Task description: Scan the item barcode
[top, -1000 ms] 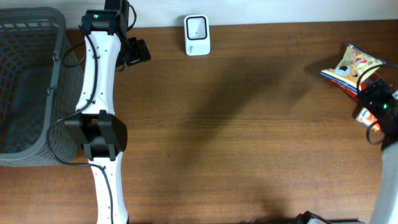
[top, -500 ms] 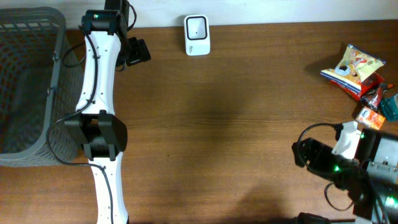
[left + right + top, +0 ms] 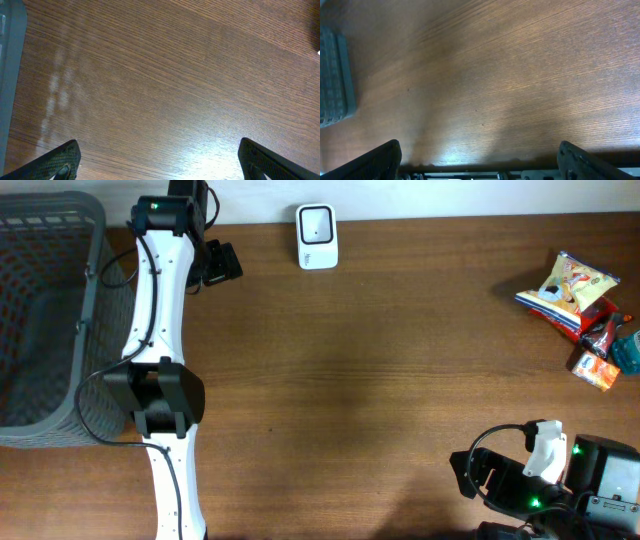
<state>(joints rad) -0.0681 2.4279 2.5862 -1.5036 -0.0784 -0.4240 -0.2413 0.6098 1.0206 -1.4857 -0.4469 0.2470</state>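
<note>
Overhead view: snack packets (image 3: 575,290) heaped at far right table (image 3: 400,380) edge, white scanner (image 3: 317,236) at top centre, window facing up, long axis running away from the arms. Nothing carried; both grippers parked away from the heap. Left gripper (image 3: 160,160) fingers spread wide over bare wood; right gripper (image 3: 480,160) likewise spread, empty. Largest packet's long axis lying diagonal, barcode side not visible.

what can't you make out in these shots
- Barcodes on the snack packets: overhead, too small.
- Teal item: overhead, cut by the right edge.
- Grey basket: overhead, cut by the left edge.
- Right tool: overhead, cut by the bottom edge.
- Scanner face: too small.
</note>
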